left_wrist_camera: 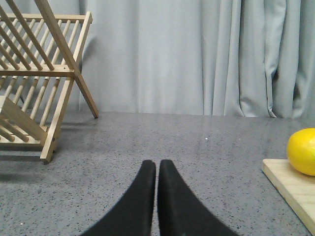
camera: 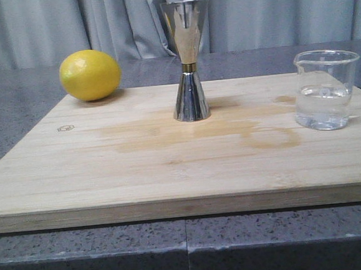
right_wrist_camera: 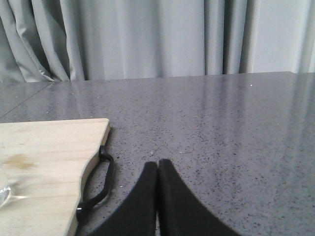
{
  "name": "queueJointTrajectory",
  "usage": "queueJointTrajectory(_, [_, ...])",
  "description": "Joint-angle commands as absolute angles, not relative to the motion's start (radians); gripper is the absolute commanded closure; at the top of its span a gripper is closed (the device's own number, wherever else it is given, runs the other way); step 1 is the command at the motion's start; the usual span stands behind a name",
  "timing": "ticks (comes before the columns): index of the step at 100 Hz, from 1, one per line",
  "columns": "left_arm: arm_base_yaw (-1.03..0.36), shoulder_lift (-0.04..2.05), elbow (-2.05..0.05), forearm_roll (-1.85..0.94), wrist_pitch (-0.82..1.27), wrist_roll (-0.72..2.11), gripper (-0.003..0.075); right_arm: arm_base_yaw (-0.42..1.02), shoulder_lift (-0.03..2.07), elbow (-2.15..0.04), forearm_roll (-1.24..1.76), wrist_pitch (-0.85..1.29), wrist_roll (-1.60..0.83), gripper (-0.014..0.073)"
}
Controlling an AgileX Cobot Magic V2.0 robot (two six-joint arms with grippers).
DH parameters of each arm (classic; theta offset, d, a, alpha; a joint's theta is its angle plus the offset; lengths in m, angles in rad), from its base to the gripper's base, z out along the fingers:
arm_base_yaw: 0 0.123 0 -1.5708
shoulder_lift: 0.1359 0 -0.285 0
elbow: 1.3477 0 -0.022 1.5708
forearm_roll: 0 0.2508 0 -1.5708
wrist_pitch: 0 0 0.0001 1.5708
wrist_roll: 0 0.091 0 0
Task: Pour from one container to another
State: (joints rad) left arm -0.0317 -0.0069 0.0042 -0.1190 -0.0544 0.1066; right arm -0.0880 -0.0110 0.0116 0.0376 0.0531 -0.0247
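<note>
A wooden cutting board lies on the grey speckled desk, and everything is placed here relative to that board. The steel jigger stands upright near the board's middle, toward its far edge, with a thin gold band at its waist. The clear glass beaker stands upright at the board's right end, well apart from the jigger, with clear liquid in its lower part. A lemon rests at the board's far left corner. Pale damp stains mark the wood between jigger and beaker.

The left end effector hangs low over the desk to the left of the board, its fingers pressed together and empty. A wooden dish rack stands further left. The right end effector sits to the right of the board, beside its black handle, fingers likewise together and holding nothing.
</note>
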Motion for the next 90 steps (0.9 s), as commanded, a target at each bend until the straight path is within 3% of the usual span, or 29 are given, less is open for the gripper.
queueJointTrajectory(1, [-0.034, -0.028, 0.033, -0.126, -0.135, 0.099, 0.0739, -0.091, -0.028, 0.022, 0.034, -0.028, -0.026, 0.0666])
queueJointTrajectory(71, [-0.034, -0.028, 0.033, -0.126, -0.152, 0.099, 0.0739, -0.091, -0.028, 0.022, 0.024, -0.051, -0.026, 0.0666])
queueJointTrajectory(90, [-0.034, -0.028, -0.028, -0.172, -0.148, 0.087, 0.0739, -0.091, -0.028, -0.066, 0.041, 0.020, -0.026, 0.0665])
